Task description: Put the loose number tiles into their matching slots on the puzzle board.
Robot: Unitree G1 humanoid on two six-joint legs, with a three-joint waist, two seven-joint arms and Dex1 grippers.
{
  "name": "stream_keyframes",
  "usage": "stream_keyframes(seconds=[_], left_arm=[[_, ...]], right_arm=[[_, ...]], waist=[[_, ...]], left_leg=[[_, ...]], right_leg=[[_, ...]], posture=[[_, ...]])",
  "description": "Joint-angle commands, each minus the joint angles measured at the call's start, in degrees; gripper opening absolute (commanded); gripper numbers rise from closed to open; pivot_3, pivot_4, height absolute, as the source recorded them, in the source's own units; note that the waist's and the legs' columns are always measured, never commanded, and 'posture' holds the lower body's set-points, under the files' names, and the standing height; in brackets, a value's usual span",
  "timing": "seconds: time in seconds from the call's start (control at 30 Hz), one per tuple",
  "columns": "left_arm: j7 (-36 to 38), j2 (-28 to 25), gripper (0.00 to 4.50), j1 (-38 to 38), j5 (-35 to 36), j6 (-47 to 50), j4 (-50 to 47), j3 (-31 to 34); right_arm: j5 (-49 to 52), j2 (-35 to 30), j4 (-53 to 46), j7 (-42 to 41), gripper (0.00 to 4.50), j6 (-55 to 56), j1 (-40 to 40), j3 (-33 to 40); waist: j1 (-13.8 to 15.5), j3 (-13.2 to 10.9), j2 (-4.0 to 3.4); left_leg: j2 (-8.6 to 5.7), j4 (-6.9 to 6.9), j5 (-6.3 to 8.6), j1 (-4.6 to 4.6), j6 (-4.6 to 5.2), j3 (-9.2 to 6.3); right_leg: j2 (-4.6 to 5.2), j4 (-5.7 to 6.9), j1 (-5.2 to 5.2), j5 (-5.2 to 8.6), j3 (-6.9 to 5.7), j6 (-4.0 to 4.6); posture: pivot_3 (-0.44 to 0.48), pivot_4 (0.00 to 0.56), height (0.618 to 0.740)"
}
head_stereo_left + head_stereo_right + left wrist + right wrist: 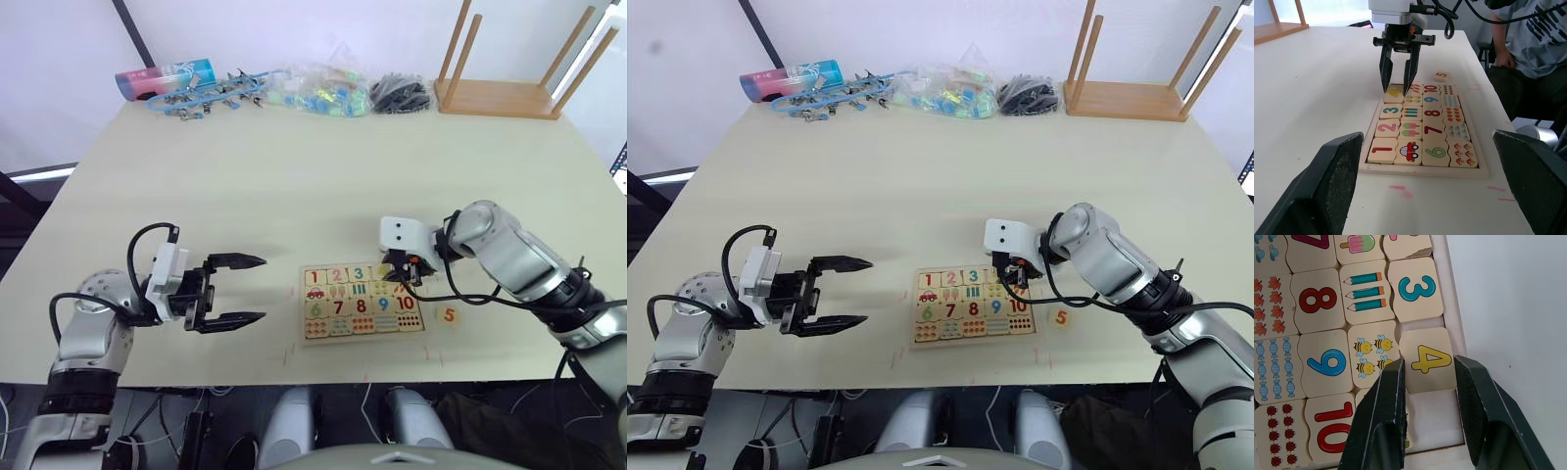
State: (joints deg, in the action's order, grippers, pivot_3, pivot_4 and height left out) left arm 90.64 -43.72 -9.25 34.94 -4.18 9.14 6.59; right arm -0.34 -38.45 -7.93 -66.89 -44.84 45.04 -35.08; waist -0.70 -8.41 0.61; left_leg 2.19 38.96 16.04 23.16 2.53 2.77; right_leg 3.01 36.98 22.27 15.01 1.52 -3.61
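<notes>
The puzzle board (361,336) lies near the table's front edge, with tiles 1, 2 and 3 seated in its far row. My right gripper (402,279) points down over that row's right end, its fingers (1386,401) closed against both sides of the yellow number 4 tile (1426,360), which sits at its slot. Beside it the last slot (1435,416) is bare. The number 5 tile (449,315) lies loose on the table just right of the board. Left of the board my left gripper (263,289) hovers open and holds nothing.
An upturned wooden stool (500,93) stands at the far right. Along the far edge lie a coloured tube (162,78), blue clips (211,96), a plastic bag of pieces (318,90) and black parts (400,93). A person (1528,39) sits beside the table.
</notes>
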Motion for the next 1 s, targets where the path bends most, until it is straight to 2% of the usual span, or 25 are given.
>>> stream_keyframes(seconds=[0.03, 0.43, 0.6, 0.93, 1.0], left_arm=[[1.01, 0.01, 4.5, -0.58, -0.1, -0.61, -0.42, 1.16], [1.05, 0.39, 4.5, -0.57, -0.47, -0.36, -0.53, 1.23], [1.17, 0.18, 4.5, -0.43, -0.37, -0.29, -0.66, 1.48], [1.34, -0.02, 4.5, -0.49, -0.35, -0.15, -0.66, 1.47], [1.34, 0.01, 4.5, -0.6, -0.38, -0.17, -0.59, 1.43]], right_arm=[[-0.61, 0.14, -0.63, -0.27, 0.87, 0.66, 1.55, 0.64], [-1.64, 0.39, -0.87, -2.25, 0.87, 0.48, 1.68, -0.03], [-1.92, 0.8, -1.18, -2.06, 0.87, 0.32, 1.34, -0.13], [-2.21, 1.39, -1.0, -1.94, 0.87, 0.51, 1.14, -0.16], [-2.2, 1.34, -0.98, -2.07, 1.91, 0.77, 1.24, -0.03]], waist=[[0.01, 0.0, 0.0], [0.02, 0.0, 0.0], [0.0, 0.01, 0.01], [-0.01, 0.01, 0.01], [-0.01, 0.01, 0.01]], left_leg=[[0.0, 0.0, 0.0, 0.0, 0.0, 0.0], [0.0, 0.0, 0.0, 0.05, 0.0, 0.0], [0.0, 0.16, -0.02, 0.57, -0.02, -0.05], [-0.01, 0.18, -0.02, 0.57, -0.02, -0.04], [-0.01, 0.18, -0.02, 0.57, -0.02, -0.04]], right_leg=[[0.0, 0.0, 0.0, 0.0, 0.0, 0.0], [0.0, 0.0, 0.1, 0.0, 0.0, 0.0], [-0.02, 0.15, 0.57, -0.01, -0.04, -0.01], [-0.02, 0.18, 0.57, -0.02, -0.04, -0.01], [-0.02, 0.18, 0.57, -0.02, -0.04, -0.01]], posture=[[0.0, 0.15, 0.737], [0.0, 0.15, 0.737], [0.0, 0.15, 0.737], [0.0, 0.15, 0.737], [0.0, 0.15, 0.737]])
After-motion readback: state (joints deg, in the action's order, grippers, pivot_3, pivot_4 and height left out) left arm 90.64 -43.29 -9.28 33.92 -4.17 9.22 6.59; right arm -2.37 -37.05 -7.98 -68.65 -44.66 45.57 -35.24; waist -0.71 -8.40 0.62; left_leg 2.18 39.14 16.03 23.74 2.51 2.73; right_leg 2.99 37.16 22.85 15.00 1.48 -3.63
